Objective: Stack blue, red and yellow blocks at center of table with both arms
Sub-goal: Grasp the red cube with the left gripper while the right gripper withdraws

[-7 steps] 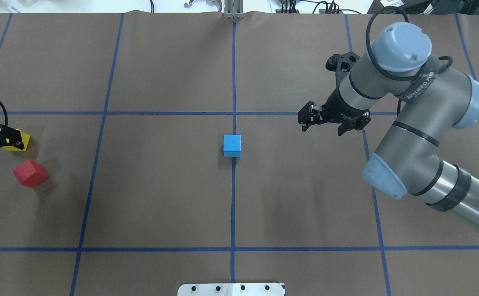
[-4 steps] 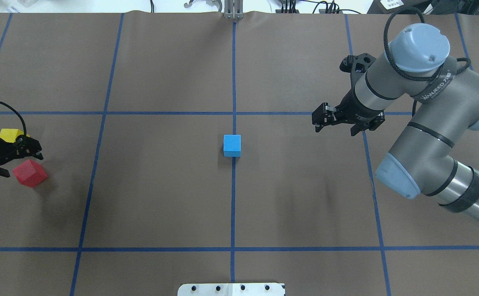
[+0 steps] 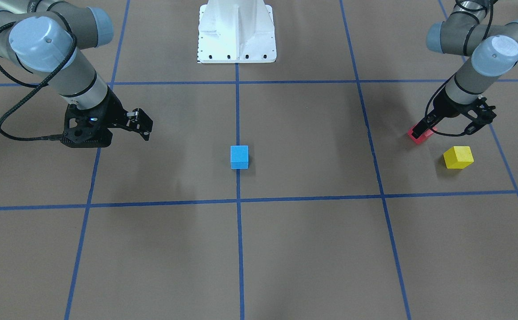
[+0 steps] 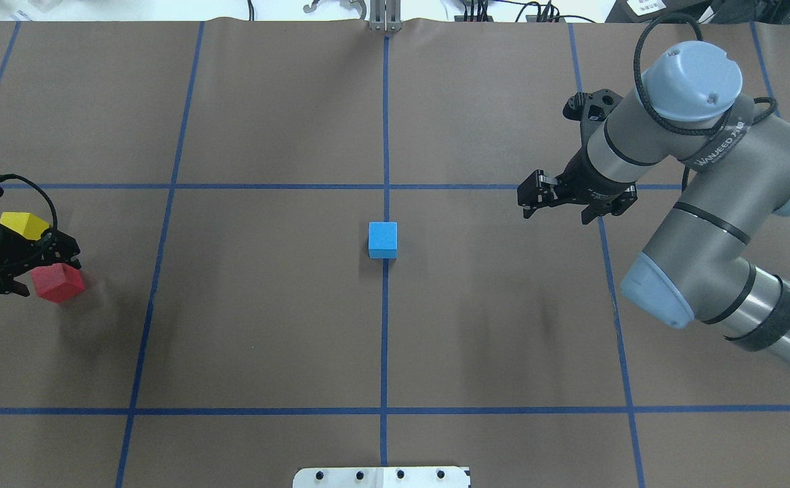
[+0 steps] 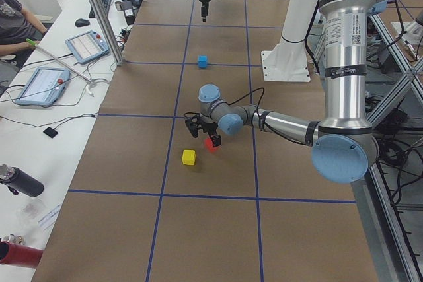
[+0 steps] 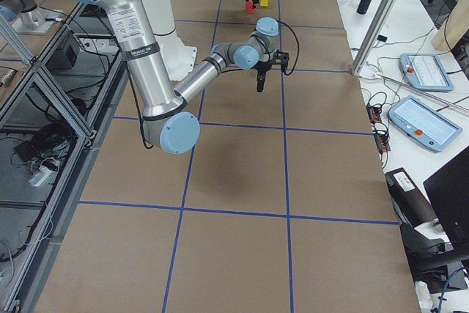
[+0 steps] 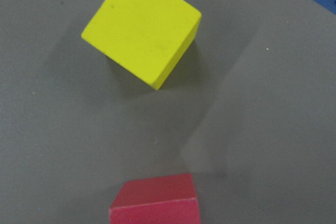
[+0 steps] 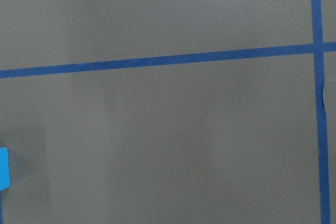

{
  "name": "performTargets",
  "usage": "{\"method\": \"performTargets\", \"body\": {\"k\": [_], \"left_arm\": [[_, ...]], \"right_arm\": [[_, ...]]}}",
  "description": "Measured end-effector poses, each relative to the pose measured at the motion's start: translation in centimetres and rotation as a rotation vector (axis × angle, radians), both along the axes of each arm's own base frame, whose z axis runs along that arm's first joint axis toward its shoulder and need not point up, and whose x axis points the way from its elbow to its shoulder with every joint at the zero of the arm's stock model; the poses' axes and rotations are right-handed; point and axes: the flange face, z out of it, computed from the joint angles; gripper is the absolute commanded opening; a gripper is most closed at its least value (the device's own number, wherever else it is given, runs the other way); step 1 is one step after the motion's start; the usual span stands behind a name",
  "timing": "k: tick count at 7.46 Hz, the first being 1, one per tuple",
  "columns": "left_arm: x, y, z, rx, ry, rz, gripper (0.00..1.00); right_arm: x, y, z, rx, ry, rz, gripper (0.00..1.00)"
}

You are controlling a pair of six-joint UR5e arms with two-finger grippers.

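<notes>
The blue block (image 4: 383,238) (image 3: 239,156) sits alone at the table's center, on the middle tape line. At the far left edge lie the red block (image 4: 63,283) (image 3: 420,134) and, just beyond it, the yellow block (image 4: 24,224) (image 3: 458,157). My left gripper (image 4: 26,271) (image 3: 448,126) hangs open over the red block, and one finger partly covers it. The left wrist view shows the yellow block (image 7: 143,30) above and the red block (image 7: 155,199) at the bottom edge. My right gripper (image 4: 556,213) (image 3: 140,126) hovers open and empty, right of the blue block.
The brown table (image 4: 266,325) is crossed by blue tape lines. The white pedestal base (image 3: 237,31) stands at the robot's edge. In the left side view, tablets and a seated person (image 5: 13,21) are at a side bench.
My left gripper has moved from over the yellow block toward the robot and now sits over the red block. The right arm drew back to the right, then held still.
</notes>
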Motion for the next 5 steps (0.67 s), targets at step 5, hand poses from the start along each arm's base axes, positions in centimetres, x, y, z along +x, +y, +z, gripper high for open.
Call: {"method": "performTargets", "body": {"k": [5], "left_arm": [[0.7,-0.6,-3.8,0.044,0.050,0.006,0.00]], "right_arm": [[0.2,0.0,-0.2,0.001,-0.005,0.001,1.00]]}}
